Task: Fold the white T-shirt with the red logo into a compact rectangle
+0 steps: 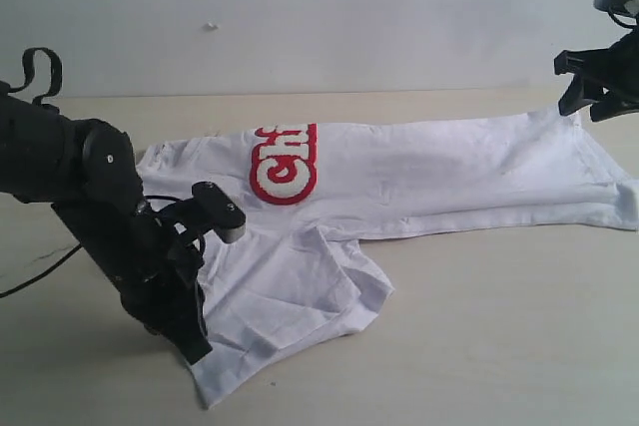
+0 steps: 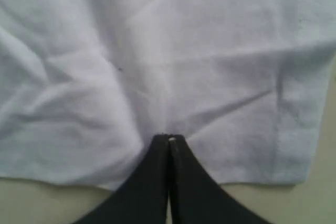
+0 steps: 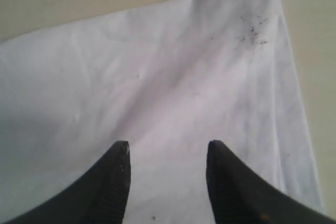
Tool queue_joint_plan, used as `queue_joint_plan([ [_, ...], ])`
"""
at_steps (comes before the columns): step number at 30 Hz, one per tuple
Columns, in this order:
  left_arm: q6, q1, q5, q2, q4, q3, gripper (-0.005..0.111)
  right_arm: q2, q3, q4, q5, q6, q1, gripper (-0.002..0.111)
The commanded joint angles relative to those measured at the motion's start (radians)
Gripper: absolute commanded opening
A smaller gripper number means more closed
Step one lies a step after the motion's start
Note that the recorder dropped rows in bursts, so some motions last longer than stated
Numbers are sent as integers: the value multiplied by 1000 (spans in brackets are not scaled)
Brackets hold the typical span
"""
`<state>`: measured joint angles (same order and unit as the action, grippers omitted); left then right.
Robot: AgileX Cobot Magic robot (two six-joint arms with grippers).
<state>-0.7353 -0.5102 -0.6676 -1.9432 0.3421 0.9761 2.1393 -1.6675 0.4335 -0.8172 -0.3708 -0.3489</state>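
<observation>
**Item 1. Left tool** [image 2: 169, 139]. Set at the near left corner of the garment. The jaws are pressed together, and creases in the cloth are drawn toward their tips, so the fabric is judged to be pressed, not gripped.

**Item 2. White T-shirt** [image 1: 449, 172]. Laid along the surface [image 1: 479, 346] as a long band. A loose, rumpled flap is spread toward the near left. A compact rectangle is not yet formed.

**Item 3. Red logo** [image 1: 285, 162]. Placed left of the band's middle. Only its first letters are shown; the rest is hidden under a fold.

**Item 4. Right tool** [image 3: 167, 148]. Held at the shirt's far right corner. The jaws are parted and nothing is gripped. Cloth is seen beneath the gap, but contact cannot be told.

**Step in hand (judged).** The left flap is smoothed with the shut jaws, while the right corner is not yet taken.

**Next move (judged).** The flap must be lifted and laid flat with its edges matched to the band. The right corner must be pinched or pinned so that the band is not dragged.

**Surroundings.** A black cable [image 1: 30, 281] is trailed beside the left arm. A pale wall [image 1: 349, 7] is set behind. Dark specks [image 3: 252, 27] are noted near the right corner of the cloth.

**Hindrances (judged).** The flap's wrinkles are liable to be trapped in the fold.
</observation>
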Motion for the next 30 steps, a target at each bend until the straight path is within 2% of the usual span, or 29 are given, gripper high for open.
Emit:
queue_joint_plan([
  [1,43,0,-161,-28,-80,-111,0,3,-7,12,-26,-12,-1,46],
  [3,52,0,-182,0,-76,-135,0,3,-7,26,-36,-16,-1,46],
  [9,107,27,-375,101,-101,-159,0,3,-7,128,-66,-68,4,46],
  [11,109,55,-365,146,-109,-166,0,3,-7,143,-78,-86,12,46],
  [16,99,119,-165,282,-84,-166,0,3,-7,172,-120,-142,43,42],
  [21,85,142,181,385,28,-167,0,6,-7,152,-168,-218,95,15],
  [23,83,142,300,374,92,-167,0,14,-7,109,-185,-231,116,2],
  [24,83,142,352,357,122,-167,0,23,-7,62,-190,-226,128,0],
  [27,83,142,435,276,128,-163,0,59,-7,-102,-199,-133,159,0],
  [30,83,165,438,160,96,-129,0,104,-7,-236,-198,-41,175,0],
])
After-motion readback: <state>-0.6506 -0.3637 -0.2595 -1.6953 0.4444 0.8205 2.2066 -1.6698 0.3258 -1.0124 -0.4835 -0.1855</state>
